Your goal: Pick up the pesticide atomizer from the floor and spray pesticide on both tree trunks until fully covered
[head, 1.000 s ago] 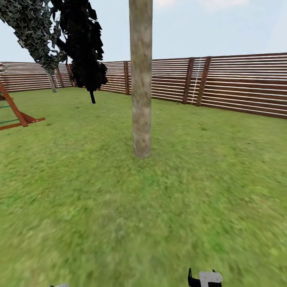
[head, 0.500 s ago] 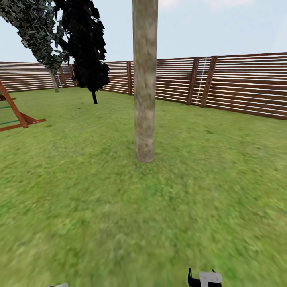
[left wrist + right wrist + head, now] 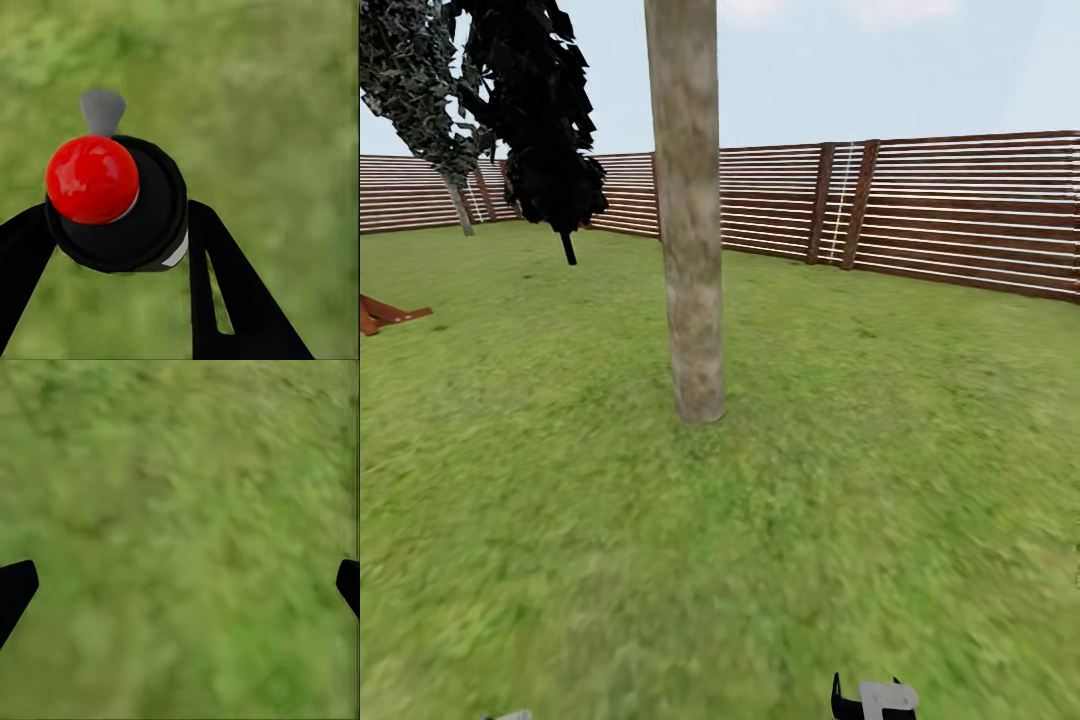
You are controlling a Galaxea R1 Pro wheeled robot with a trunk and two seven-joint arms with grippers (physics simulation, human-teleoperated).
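A: Where is the atomizer?

B: In the left gripper (image 3: 112, 247). The wrist view shows its two black fingers (image 3: 225, 292) closed against the sides of the atomizer (image 3: 120, 206), a black body with a red knob on top and a small grey nozzle beyond it. Grass lies blurred behind it.

A: And the right gripper?

B: Its fingers (image 3: 15, 589) stand wide apart at the two edges of the wrist view, nothing between them but lawn. In the head view a white and black part of the right arm (image 3: 875, 698) sits at the near edge, right of centre.

A: What lies ahead?

B: An upright trunk (image 3: 688, 230), pale grey-brown and mottled, rises from the lawn (image 3: 860, 480) just left of centre, fairly near. Far left, a second tree (image 3: 415, 85) leans, its slim pale trunk meeting the ground by the fence (image 3: 960, 215). A near-black conifer (image 3: 540, 120) stands just right of it.

A: Anything else?

B: A reddish-brown wooden frame (image 3: 385, 315) on the grass at the left edge.
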